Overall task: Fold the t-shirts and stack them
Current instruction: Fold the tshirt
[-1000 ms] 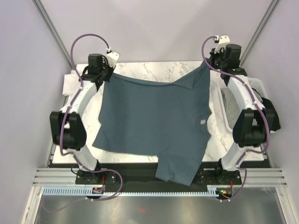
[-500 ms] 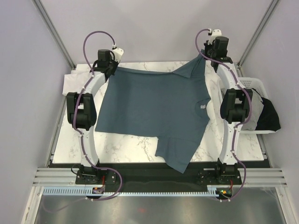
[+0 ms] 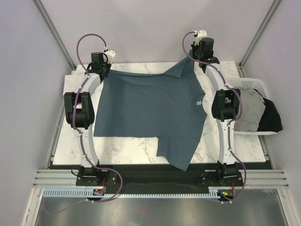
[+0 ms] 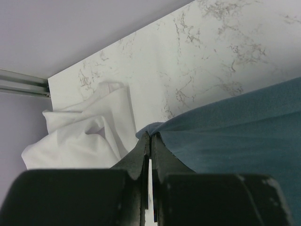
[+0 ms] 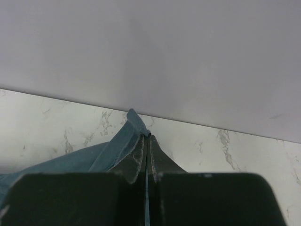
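We judge only the white t-shirt folded so far: our left gripper (image 4: 150, 141) and right gripper (image 5: 146, 141), both pinched shut, hold the far edge of the soft slate-blue cloth t-shirt (image 3: 150, 108), which is spread over the white marble-patterned table (image 3: 123, 149).

Quick count from top view:
- t-shirts: 4 total. 1 slate-blue shirt (image 3: 150, 108) mid frame, 1 white shirt (image 3: 70, 82) upper left, 1 grey shirt (image 3: 249, 110) and 1 black shirt (image 3: 272, 117) at right edge
- baskets: 1, white slatted basket (image 3: 249, 82), right side
- robot arms: 2, left arm (image 3: 77, 110) and right arm (image 3: 225, 106)
- grippers: 2, left gripper (image 4: 150, 139) and right gripper (image 5: 146, 139)
- marble table (image 3: 127, 148): 1
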Controlling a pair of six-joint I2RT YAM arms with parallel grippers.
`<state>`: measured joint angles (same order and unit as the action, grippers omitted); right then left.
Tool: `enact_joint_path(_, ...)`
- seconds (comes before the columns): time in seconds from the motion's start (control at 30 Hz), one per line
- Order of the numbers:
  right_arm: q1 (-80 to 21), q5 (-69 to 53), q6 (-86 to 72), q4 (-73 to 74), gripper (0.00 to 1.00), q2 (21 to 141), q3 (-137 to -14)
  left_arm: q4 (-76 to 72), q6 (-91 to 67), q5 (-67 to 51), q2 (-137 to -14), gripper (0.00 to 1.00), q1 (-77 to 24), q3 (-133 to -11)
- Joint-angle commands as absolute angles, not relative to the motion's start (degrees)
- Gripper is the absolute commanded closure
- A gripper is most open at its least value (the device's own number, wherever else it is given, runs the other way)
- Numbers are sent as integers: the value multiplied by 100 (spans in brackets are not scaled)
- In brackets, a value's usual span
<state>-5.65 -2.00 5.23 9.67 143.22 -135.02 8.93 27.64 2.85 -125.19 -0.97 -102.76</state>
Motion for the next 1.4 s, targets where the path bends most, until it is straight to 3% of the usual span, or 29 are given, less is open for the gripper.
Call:
enact_joint_path(0.0, -641, -35, 641, 598, 100, 14326, -13904, 457, 2610, 387, -12076, 98, -9, -10204)
enact_joint_path(0.2, -615, 53, 738, 633, 100, 13914, -13484, 729, 2786, 238, -12340, 98, -9, -10529)
enact_joint_path(0.4, -422, -333, 694, 668, 100, 12895, -12263, 1160, 2786, 26, -12217, 98, -9, -10556)
enact_joint_path(0.8, -378, -860, 651, 685, 100, 10838, -9846, 1441, 2997, -430, -11093, 98, 167, -9326)
enact_joint_path(1.37, -387, -1160, 448, 808, 100, 8860, -7753, 1503, 2962, -703, -10512, 98, 273, -8456)
